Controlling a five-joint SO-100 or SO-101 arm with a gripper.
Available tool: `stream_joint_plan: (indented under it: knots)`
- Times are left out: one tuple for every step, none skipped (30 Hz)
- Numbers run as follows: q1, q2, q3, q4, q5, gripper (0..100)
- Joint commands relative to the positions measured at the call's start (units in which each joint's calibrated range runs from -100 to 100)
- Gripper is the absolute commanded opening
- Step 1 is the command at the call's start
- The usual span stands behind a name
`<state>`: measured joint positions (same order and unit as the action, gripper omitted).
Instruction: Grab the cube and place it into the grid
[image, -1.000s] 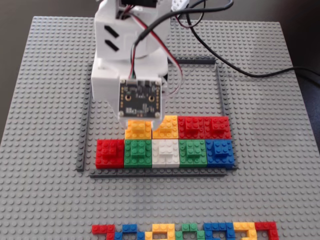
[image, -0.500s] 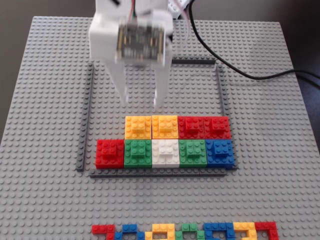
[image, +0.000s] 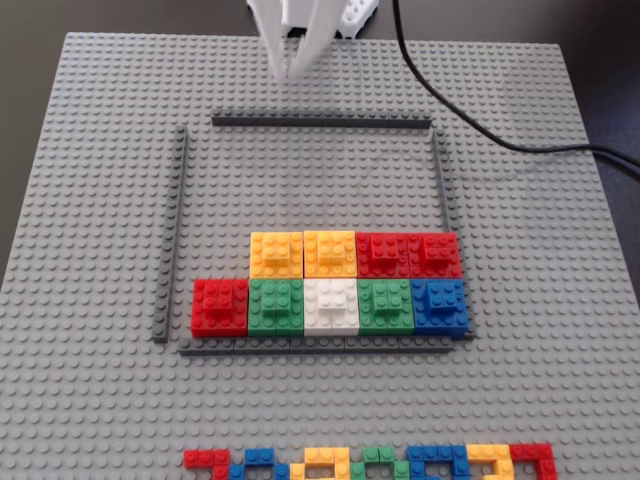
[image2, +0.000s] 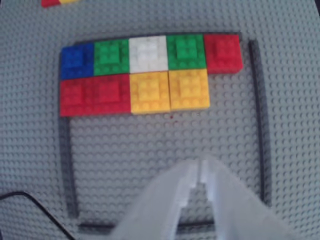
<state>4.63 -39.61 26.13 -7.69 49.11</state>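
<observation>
Fixed view: white translucent two-finger gripper (image: 290, 70) at 12 o'clock edge, fingers together, empty. Loose coloured plastic bricks (image: 370, 462) at 6 o'clock, well apart, beyond dark-railed grid frame (image: 320, 122); placed bricks (image: 330, 280) lie between.

Wrist view: gripper (image2: 199, 172) narrow, holding nothing; supply bricks (image2: 55, 2) at 11 o'clock corner.

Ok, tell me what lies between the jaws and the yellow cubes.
Only bare studded baseplate inside the frame, as the wrist view shows; gripper to yellow cubes, nothing stands there.

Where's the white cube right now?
In the fixed view, the white cube sits mid front row inside the frame, between two green cubes, below a yellow cube.
</observation>
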Motion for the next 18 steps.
stream_joint_plan:
  knots:
    - [-1.28, -11.81, 2.1, 1.39, -0.63, 0]
    - [-1.5, -13.53, 3.1, 1.34, -0.88, 0]
    - [-1.72, -15.68, 4.37, 1.19, -0.83, 0]
    - [-1.87, -17.74, 5.73, 1.0, -0.73, 0]
    - [-2.09, -19.81, 7.27, 0.71, -0.93, 0]
    - [-2.24, -21.78, 8.72, 0.41, -1.07, 0]
    - [-2.31, -23.76, 10.44, 0.02, -1.42, 0]
    - [-2.53, -25.48, 11.89, -0.22, -1.76, 0]
    - [-2.83, -27.37, 13.79, -0.47, -1.76, 0]
    - [-3.12, -29.01, 15.51, -0.76, -1.56, 0]
    - [-3.41, -30.81, 17.42, -1.05, -1.51, 0]
    - [-3.78, -32.79, 19.23, -1.35, -1.86, 0]
    - [-4.0, -34.16, 20.59, -1.64, -2.25, 0]
    - [-4.3, -35.88, 22.31, -1.98, -2.39, 0]
    - [-4.59, -37.52, 23.94, -2.37, -2.44, 0]
    - [-4.74, -39.24, 25.57, -2.66, -2.44, 0]
    - [-4.81, -40.87, 27.11, -3.1, -2.44, 0]
    - [-4.81, -42.51, 28.47, -3.4, -2.83, 0]
